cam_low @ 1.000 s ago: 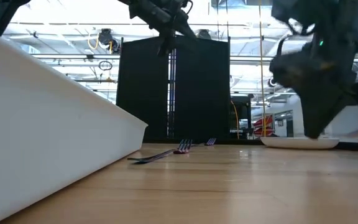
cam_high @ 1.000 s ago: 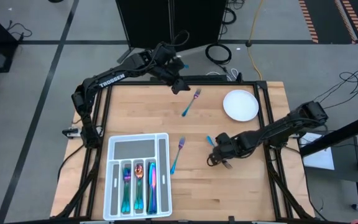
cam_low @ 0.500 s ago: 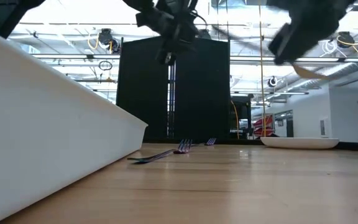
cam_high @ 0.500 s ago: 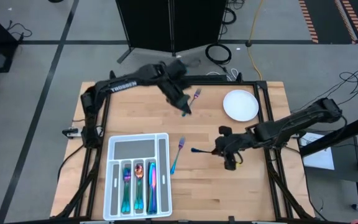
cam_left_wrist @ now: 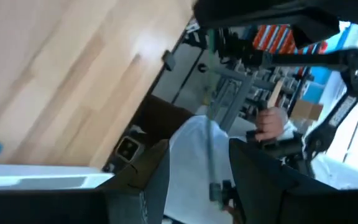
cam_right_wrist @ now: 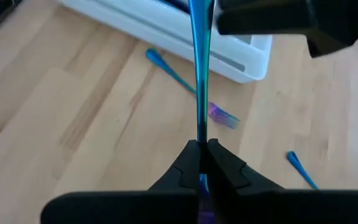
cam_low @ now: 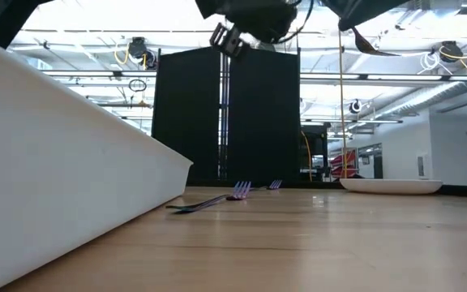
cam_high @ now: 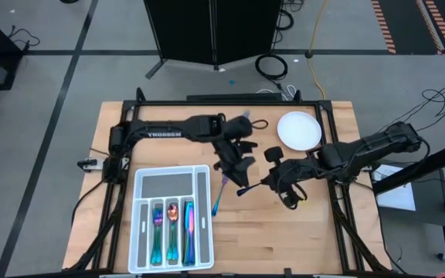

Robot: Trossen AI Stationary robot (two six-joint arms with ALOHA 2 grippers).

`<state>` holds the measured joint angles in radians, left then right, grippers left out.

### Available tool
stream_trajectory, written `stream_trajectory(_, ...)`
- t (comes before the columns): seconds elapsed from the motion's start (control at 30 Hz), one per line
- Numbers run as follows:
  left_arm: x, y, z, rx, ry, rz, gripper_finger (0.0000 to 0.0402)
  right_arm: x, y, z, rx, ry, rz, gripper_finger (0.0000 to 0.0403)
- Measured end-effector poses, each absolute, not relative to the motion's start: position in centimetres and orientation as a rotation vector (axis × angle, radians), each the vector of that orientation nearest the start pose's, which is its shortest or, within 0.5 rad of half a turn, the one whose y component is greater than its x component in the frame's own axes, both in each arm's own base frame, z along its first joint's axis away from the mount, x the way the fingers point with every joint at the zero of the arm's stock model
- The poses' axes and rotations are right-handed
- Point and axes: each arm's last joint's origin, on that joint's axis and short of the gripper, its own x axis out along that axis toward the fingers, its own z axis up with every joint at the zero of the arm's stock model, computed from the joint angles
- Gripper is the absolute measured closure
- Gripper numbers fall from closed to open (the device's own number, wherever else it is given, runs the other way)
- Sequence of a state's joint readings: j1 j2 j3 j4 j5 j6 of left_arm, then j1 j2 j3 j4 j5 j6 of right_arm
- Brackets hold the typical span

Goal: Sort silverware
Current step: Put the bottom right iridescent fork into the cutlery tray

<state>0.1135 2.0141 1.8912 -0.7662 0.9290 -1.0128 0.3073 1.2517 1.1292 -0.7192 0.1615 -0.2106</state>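
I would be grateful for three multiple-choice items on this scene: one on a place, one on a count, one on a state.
1. Where is the white plate?
A. In the tray
B. On the table, toward its far right corner
C. In the left gripper

2. How many slots of the tray hold silverware?
A. One
B. Three
C. Six

3. What is the right gripper doing?
A. Open above the plate
B. Shut and empty
C. Shut on a teal-handled piece

Key: 1 B, the white plate rests on the wood there; 2 B, silverware lies in three separate slots of the tray; 3 C, the right gripper pinches the teal-handled piece.
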Motion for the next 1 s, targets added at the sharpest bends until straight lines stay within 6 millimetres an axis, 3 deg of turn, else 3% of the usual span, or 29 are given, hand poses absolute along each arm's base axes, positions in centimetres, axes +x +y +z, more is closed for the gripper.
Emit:
stream_trajectory(0.33,44.3,1.0,30.5,-1.372,1.121,-0.184,0.0236,26.3,8.0,30.4,-0.421,0.862,0.239,0.0403)
stream_trajectory(0.77,44.3,-0.9,30.3,-1.328,1.135,-0.166,0.0236,26.3,8.7,30.5,-0.449,0.836,0.208,0.0403)
stream_trajectory(1.0,44.4,-0.9,30.4,-1.295,1.11,-0.168,0.0236,26.4,8.7,30.6,-0.447,0.829,0.208,0.0403)
